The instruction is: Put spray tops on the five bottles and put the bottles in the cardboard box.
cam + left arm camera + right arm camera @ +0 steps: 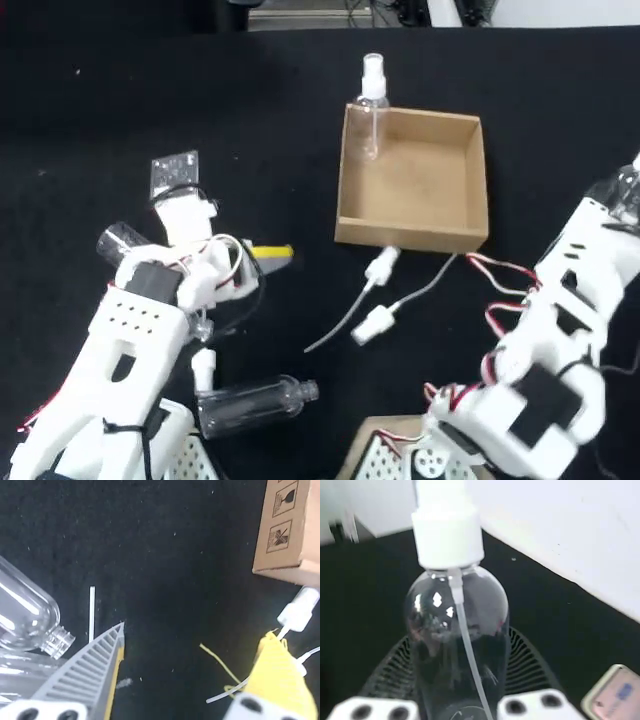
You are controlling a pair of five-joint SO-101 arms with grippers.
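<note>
Bottle (255, 400), uncapped, lies on its side on black table (80, 100), closest to the arm bases, beside the left arm. Second bottle (120, 240) lies beside that arm's wrist, neck hidden. Left gripper (195, 632): claw spread wide, holding nothing, over the table short of the box. Spray top (374, 323) loose past it, tube trailing; another spray top (381, 266) just before the near wall of cardboard box (410, 232). Right gripper (460, 675), out on the right side: clamped on held bottle (457, 625) with its top fitted. Farthest: capped bottle (371, 120) in the box's far corner, on the left arm's side.
</note>
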